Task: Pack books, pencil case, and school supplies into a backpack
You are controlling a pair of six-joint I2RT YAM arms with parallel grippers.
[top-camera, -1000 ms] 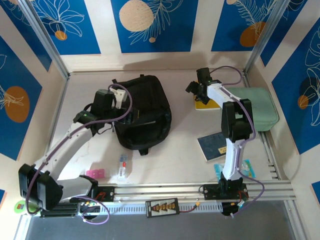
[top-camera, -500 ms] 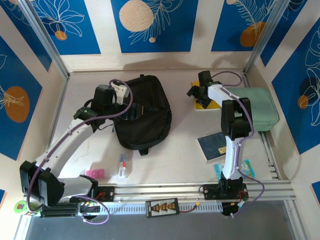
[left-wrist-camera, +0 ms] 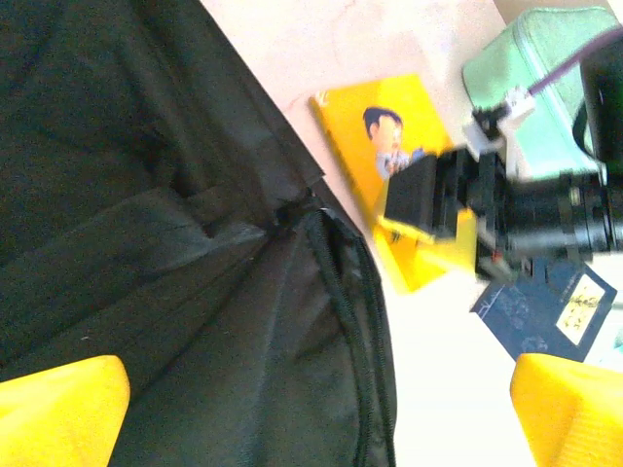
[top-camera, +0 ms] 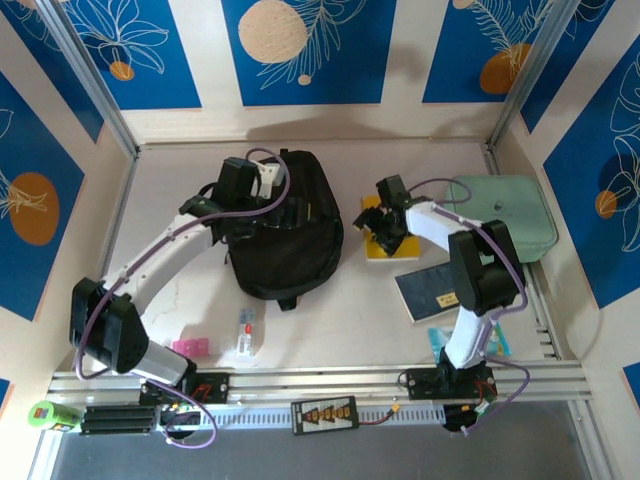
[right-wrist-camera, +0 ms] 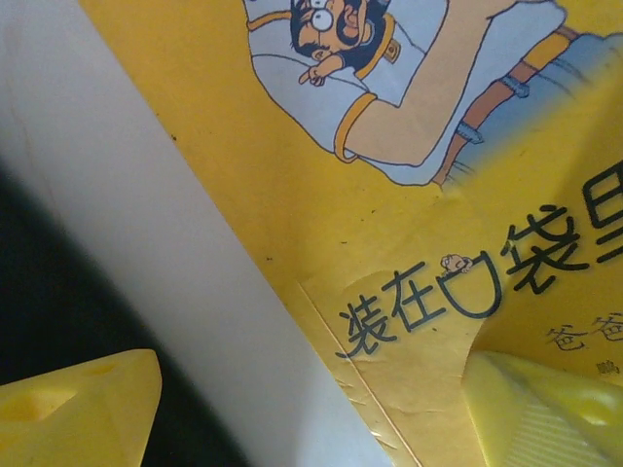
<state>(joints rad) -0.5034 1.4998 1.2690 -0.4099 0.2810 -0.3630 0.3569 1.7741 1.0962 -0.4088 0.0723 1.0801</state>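
The black backpack [top-camera: 290, 235] lies at the table's middle, and its zip and folds show in the left wrist view [left-wrist-camera: 175, 243]. My left gripper [top-camera: 295, 215] hovers open over its right half, fingers [left-wrist-camera: 60, 411] wide apart above the fabric. The yellow cartoon book [top-camera: 388, 250] lies just right of the backpack, also in the left wrist view [left-wrist-camera: 375, 126]. My right gripper [top-camera: 383, 228] is open on it: the book's left edge [right-wrist-camera: 409, 195] runs between the jaws and one finger [right-wrist-camera: 555, 409] rests on the cover. The dark blue book [top-camera: 433, 290] lies nearer. The pale grey book is out of view.
A mint-green case [top-camera: 505, 215] sits at the right wall. A pink item [top-camera: 190, 347] and a clear tube [top-camera: 245, 333] lie near the front rail on the left. A teal packet [top-camera: 492, 338] lies by the right arm's base. Walls close in the table on three sides.
My left gripper has swung right across the backpack, whose mouth has flattened. My right gripper has come left and nearer, and the yellow book has slid with it towards the backpack.
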